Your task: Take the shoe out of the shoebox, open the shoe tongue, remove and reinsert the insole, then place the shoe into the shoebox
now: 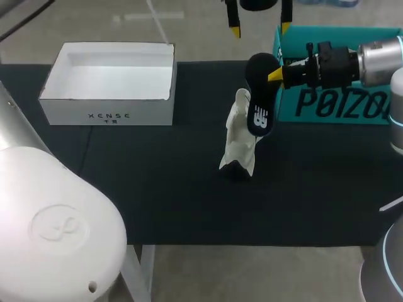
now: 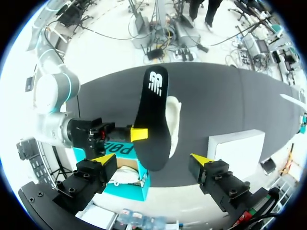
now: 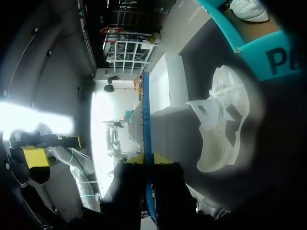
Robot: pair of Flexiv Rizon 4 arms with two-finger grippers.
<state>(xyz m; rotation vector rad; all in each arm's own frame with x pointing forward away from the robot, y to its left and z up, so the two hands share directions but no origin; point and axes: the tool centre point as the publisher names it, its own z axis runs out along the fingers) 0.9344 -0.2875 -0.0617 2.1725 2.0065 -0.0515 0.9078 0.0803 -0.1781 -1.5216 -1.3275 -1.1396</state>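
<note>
The black insole (image 1: 260, 94) carries a white logo (image 1: 260, 117) at one end, the only mark on it. In the right wrist view it appears edge-on, as a thin blue line. The right gripper (image 3: 149, 160) is clamped on it with a yellow tip against each face, and holds it in the air over the shoe (image 1: 241, 141), just beside the shoebox (image 1: 340, 107).

The shoebox is teal, with big dark lettering across its side wall. It stands open, and something white lies inside. Well apart from it, toward the left side of the table (image 1: 157, 201), stands an open white box (image 1: 110, 107) with a short line of small dark print on its front wall.

The shoe is all white and out of the box. It rests on the dark table between the two boxes, much nearer the teal one. Its tongue (image 3: 201, 109) is lifted away from the opening and bears a small dark label — too small to make out.

The left gripper (image 2: 152, 160) hangs above the insole with its fingers spread wide, gripping nothing and clear of it.
</note>
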